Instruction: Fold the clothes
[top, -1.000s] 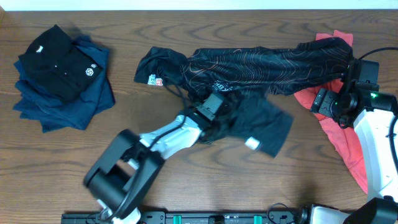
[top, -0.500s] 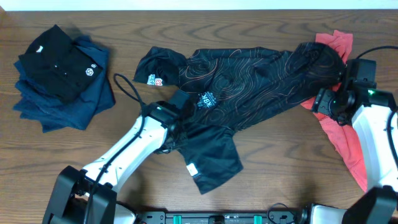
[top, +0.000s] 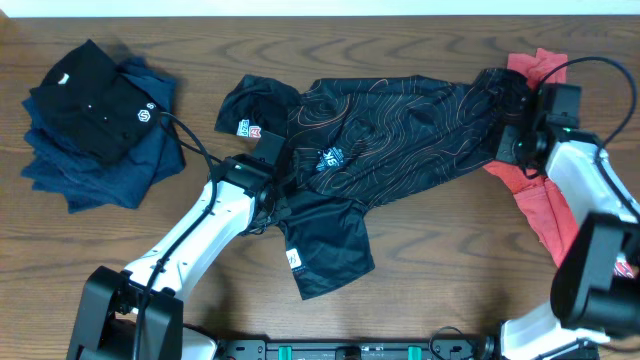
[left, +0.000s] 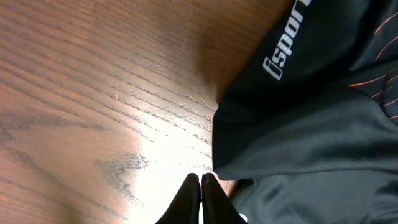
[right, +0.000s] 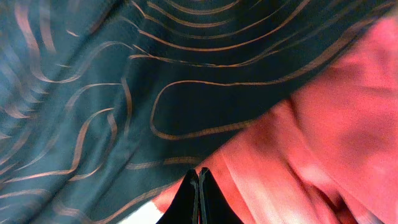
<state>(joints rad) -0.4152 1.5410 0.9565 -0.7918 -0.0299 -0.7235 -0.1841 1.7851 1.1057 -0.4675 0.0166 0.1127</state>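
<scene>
The black jersey (top: 400, 120) with thin orange contour lines lies spread across the middle of the table, with a sleeve flap hanging toward the front. My left gripper (top: 270, 165) is at its left part. In the left wrist view the left gripper (left: 200, 180) is shut over bare wood, just left of the jersey's (left: 311, 124) edge, and no cloth shows between the tips. My right gripper (top: 522, 140) is at the jersey's right end. Its jaws (right: 199, 171) are shut where the jersey's (right: 93, 93) hem lies on the coral-red shirt (right: 323, 124); no fabric shows between them.
The coral-red shirt (top: 545, 205) lies under and beside the jersey's right end, running toward the front right. At the far left is a pile of dark blue clothes (top: 110, 160) with a black polo (top: 90, 100) on top.
My left gripper moved left and the jersey's front flap and left part went with it. My right gripper closed and shifted up and left onto the jersey's right end.
</scene>
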